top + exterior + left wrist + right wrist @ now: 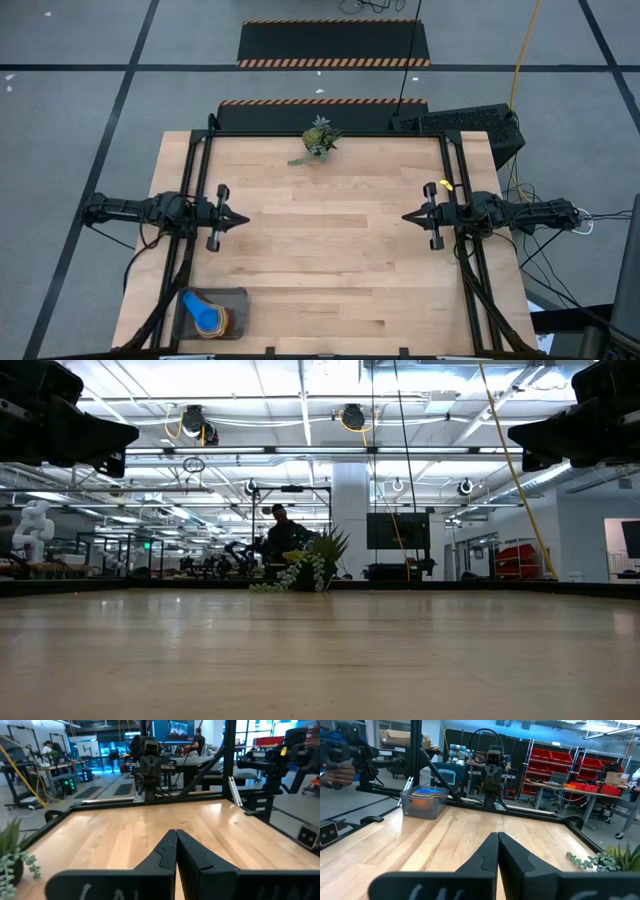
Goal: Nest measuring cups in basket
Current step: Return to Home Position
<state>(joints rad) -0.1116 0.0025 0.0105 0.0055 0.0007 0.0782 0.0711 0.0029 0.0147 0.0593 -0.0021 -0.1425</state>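
- The plant [318, 142] stood at the middle of the bench's [330, 265] far edge.
- The basket [241, 298] sat well apart from the plant, at the opposite edge of the bench, in the corner on the left arm's side.
- The cups [203, 310] lay nested as one stack inside the basket. A blue one was on top with orange showing under it, and the other colours could not be told.
- The left claw [244, 218] hung over the bench, roughly between the plant and the basket on the left arm's side. It was clenched, fingers pressed together on nothing.
- The right claw [405, 215] hung on the plant's other side, pointing at the left claw across the wood. It was likewise clenched and empty.
- Both claws were well apart from the plant, and neither touched the basket.
- In the low view a person [282, 530] showed in the room just behind the plant.
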